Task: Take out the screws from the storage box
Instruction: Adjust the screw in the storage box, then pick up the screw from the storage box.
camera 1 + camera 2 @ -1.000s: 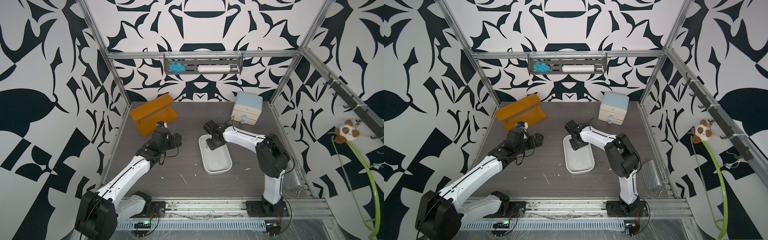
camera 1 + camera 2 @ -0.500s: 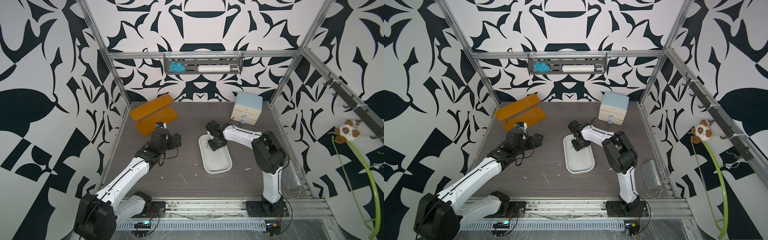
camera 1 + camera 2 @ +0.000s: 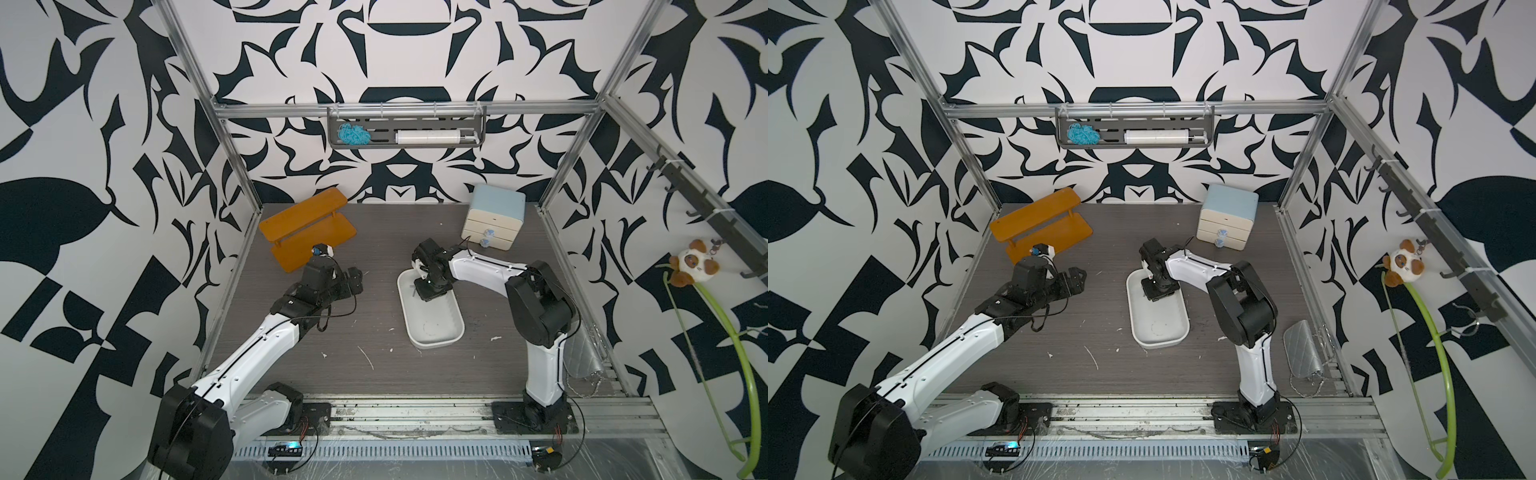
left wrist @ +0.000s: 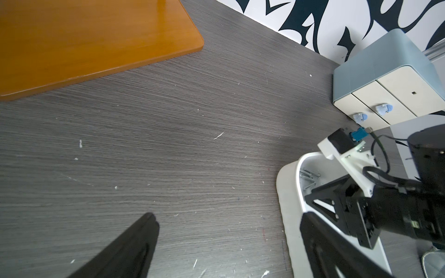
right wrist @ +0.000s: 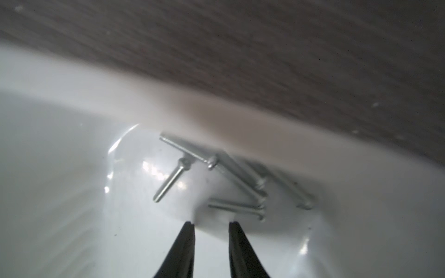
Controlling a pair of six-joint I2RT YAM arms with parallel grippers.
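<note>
Right wrist view shows you the screws (image 5: 216, 178) in a loose heap at the centre of the frame, in a rounded corner of the storage box (image 5: 72, 101), close against its low wall. The right claw (image 5: 211, 225) stands just below them, narrow, with nothing between its tips. I judge the screws light, stiff and slippery on the smooth plastic; take one across its shank, best the one sticking out at the left. The wall leaves little room behind, so come from the bare inner side. The left claw (image 3: 353, 280), spread wide and empty, hovers over the desk (image 3: 415, 374), well apart.
</note>
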